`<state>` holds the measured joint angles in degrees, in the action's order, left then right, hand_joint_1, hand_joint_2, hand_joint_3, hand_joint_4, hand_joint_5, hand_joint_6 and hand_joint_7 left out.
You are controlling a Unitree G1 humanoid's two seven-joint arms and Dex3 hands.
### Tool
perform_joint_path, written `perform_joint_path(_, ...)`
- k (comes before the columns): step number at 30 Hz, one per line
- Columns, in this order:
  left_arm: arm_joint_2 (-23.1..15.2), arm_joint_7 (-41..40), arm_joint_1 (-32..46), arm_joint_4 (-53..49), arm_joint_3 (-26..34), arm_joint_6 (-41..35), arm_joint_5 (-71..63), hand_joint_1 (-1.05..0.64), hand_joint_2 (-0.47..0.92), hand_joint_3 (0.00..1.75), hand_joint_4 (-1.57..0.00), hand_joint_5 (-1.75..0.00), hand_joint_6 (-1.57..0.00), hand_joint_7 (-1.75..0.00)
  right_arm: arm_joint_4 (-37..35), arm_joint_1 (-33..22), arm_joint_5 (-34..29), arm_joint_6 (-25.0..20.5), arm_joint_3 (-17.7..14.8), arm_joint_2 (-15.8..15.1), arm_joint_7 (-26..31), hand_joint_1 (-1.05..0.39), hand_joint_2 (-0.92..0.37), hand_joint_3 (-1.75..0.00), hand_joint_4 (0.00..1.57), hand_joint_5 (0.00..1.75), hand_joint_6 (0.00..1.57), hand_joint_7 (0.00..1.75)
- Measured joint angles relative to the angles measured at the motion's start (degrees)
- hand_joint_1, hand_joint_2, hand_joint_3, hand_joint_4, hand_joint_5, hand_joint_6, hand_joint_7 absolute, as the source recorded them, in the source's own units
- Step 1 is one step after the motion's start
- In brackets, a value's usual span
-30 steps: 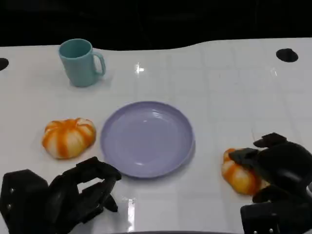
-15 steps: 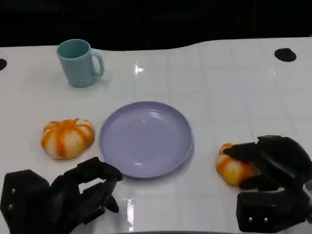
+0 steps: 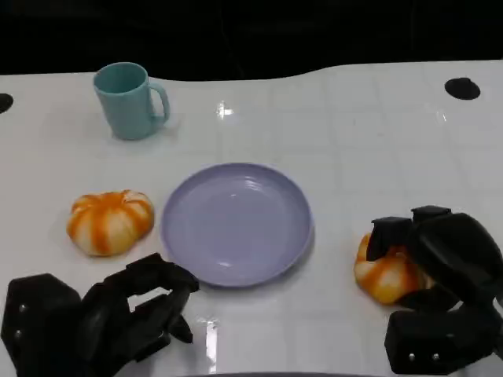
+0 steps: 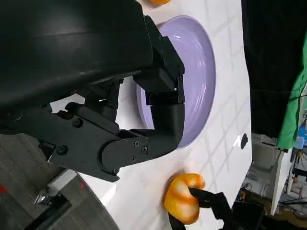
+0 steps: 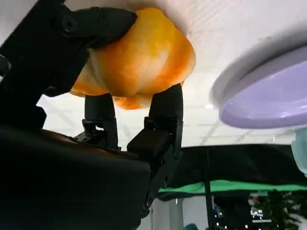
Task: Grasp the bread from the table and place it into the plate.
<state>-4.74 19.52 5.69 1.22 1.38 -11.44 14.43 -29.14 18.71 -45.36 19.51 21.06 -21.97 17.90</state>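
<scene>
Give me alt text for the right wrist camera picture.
The right hand grips an orange-and-white bread roll, black fingers wrapped around it on the white table. The lilac plate lies close beside it.

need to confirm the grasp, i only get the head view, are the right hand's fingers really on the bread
Observer: Yes. In the right wrist view the right hand has fingers against one side of the right bread and another pressing the opposite side.
Operator: what's behind the table
Observer: The left wrist view shows a green cloth past the table edge.
Operator: left hand holding anything
Observer: No. The left hand has its fingers curled on nothing, beside the plate.
</scene>
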Motion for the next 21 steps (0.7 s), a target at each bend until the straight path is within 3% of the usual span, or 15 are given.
perform_joint_path(8,0.22,0.00,0.02,0.05,-0.02,0.00,-0.02,-0.43,0.81,0.56,-0.66,-1.71,-0.73,-1.20,-1.58,1.17,4.08,5.52,-1.24,1.53,4.27,0.10,-0.17,-1.41,1.01,1.75,0.93,1.48)
perform_joint_path(14,0.30,-0.03,0.17,0.18,-0.03,0.00,-0.24,-0.43,0.81,0.56,-0.68,-1.70,-0.74,-1.20,-0.23,1.85,7.22,6.16,-2.11,3.87,3.71,0.05,-0.19,-1.50,1.00,1.75,0.83,1.61)
perform_joint_path(21,0.47,-0.03,0.43,0.79,-0.01,-0.29,-0.20,-0.44,0.82,0.56,-0.67,-1.70,-0.73,-1.22,1.63,4.24,10.87,6.51,-2.38,7.23,0.06,0.03,-0.15,-1.54,1.04,1.75,0.86,1.61)
